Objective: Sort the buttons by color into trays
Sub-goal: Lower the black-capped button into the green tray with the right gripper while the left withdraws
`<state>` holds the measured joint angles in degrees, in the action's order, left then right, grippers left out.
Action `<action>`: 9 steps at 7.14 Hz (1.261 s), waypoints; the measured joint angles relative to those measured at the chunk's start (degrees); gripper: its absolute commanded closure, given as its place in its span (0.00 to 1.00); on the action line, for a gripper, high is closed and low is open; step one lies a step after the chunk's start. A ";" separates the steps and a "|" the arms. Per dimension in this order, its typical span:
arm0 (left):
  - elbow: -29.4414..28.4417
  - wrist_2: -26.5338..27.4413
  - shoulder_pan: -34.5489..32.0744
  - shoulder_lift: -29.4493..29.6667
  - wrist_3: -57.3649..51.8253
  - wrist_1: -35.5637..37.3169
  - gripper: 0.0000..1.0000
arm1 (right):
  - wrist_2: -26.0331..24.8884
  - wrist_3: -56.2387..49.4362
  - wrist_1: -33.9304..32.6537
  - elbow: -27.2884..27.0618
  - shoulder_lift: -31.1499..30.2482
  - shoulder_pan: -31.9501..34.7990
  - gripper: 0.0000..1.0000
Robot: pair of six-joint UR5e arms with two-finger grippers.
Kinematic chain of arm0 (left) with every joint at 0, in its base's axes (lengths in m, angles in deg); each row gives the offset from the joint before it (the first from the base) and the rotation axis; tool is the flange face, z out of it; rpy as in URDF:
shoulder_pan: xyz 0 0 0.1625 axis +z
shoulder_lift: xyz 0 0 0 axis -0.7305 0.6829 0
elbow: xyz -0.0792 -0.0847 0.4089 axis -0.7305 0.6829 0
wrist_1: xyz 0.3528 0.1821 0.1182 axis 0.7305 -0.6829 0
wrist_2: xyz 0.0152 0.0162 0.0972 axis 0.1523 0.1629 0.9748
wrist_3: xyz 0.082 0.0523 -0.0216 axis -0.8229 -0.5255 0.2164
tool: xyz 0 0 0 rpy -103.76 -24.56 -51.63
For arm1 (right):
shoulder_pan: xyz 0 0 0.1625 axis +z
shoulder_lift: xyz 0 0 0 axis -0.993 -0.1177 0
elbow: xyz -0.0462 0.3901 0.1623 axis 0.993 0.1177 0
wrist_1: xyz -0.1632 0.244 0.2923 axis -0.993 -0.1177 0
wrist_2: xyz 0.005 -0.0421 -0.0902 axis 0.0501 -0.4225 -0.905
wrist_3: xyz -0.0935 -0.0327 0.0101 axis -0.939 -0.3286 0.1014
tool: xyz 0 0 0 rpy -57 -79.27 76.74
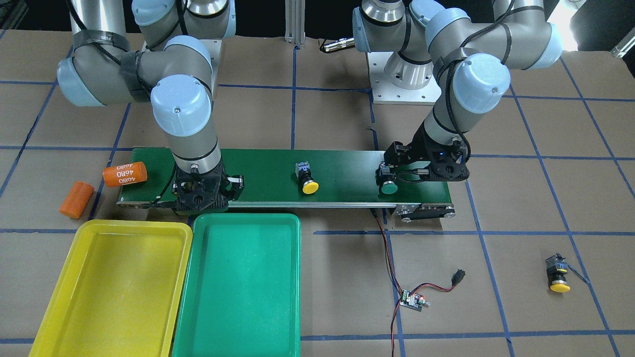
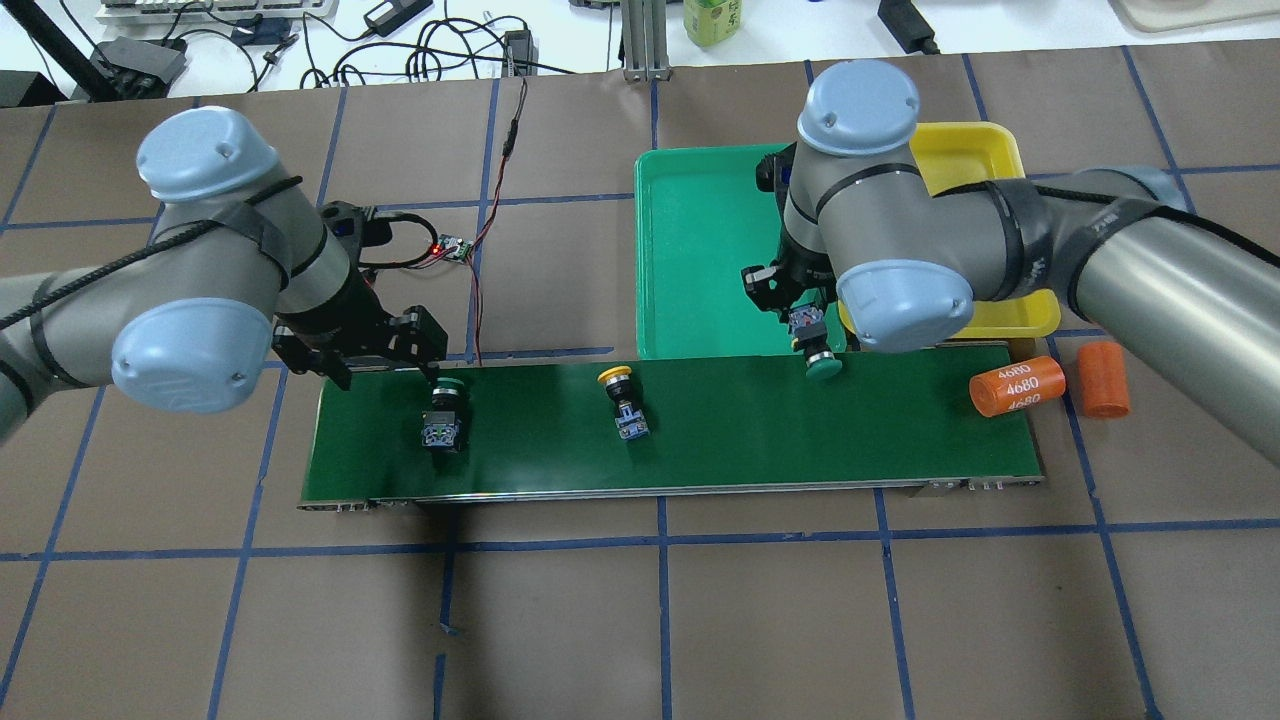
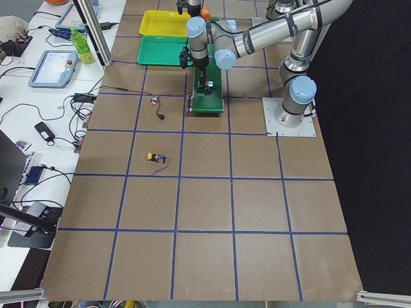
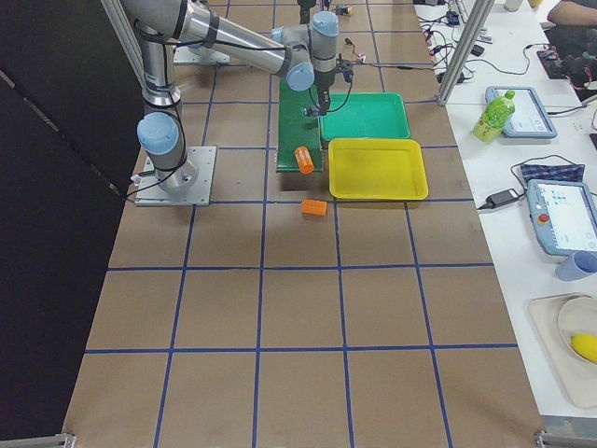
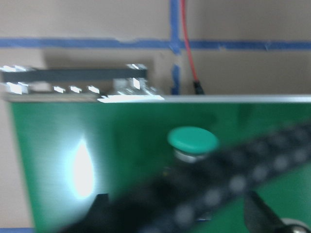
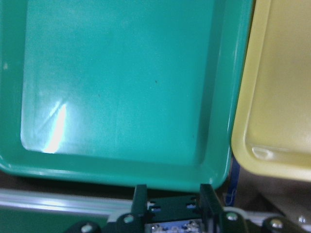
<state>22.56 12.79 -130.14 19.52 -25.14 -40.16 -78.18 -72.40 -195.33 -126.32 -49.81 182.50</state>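
- Right gripper (image 2: 808, 322): closed on the grey switch body of a green button (image 2: 824, 368). In the right wrist view, the two fingers (image 6: 140, 195) are seen pinching the body from both sides.
- The held green button is carried at the conveyor belt's (image 2: 750, 430) edge next to the trays, its cap out over the belt. Whether it touches the belt cannot be told.
- Just beyond the right gripper the green tray (image 2: 690, 250) is seen, with the yellow tray (image 2: 985, 150) touching it on its long side. No button is seen in either.
- Left gripper (image 1: 389, 171): low over the other end of the belt, at a second green button (image 1: 388, 187) lying on the belt. In the left wrist view the cap is seen between two dark tips set wide apart, so the jaws appear spread with nothing gripped. That view is blurred and crossed by a cable.
- One yellow button (image 2: 622, 400) lies on its side mid-belt, between the two grippers and clear of both.
- A second yellow button (image 1: 558, 277) lies on the table paper, well apart from the belt, on the robot's left.
- Orange cylinder marked 4680 (image 2: 1016, 385): on the belt end near the right arm. A plain orange cylinder (image 2: 1104, 378) lies just beside it, off the belt.
- Wired circuit board (image 1: 412, 300): on the table near the left arm's belt end.
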 measured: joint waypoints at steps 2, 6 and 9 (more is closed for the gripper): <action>-9.17 2.26 8.03 4.48 -8.61 -3.44 0.00 | 0.15 -0.08 0.86 13.65 11.31 0.04 0.40; -26.62 6.20 22.86 23.26 -33.25 0.42 0.00 | 0.72 0.06 2.35 20.44 18.17 -0.10 0.00; -29.90 6.21 23.94 30.32 -36.07 5.23 0.00 | 0.94 -0.10 7.65 14.93 10.09 -0.38 0.00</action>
<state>-7.34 18.99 -106.20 49.84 -61.21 -34.93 -77.25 -72.51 -187.67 -111.39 -39.72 182.12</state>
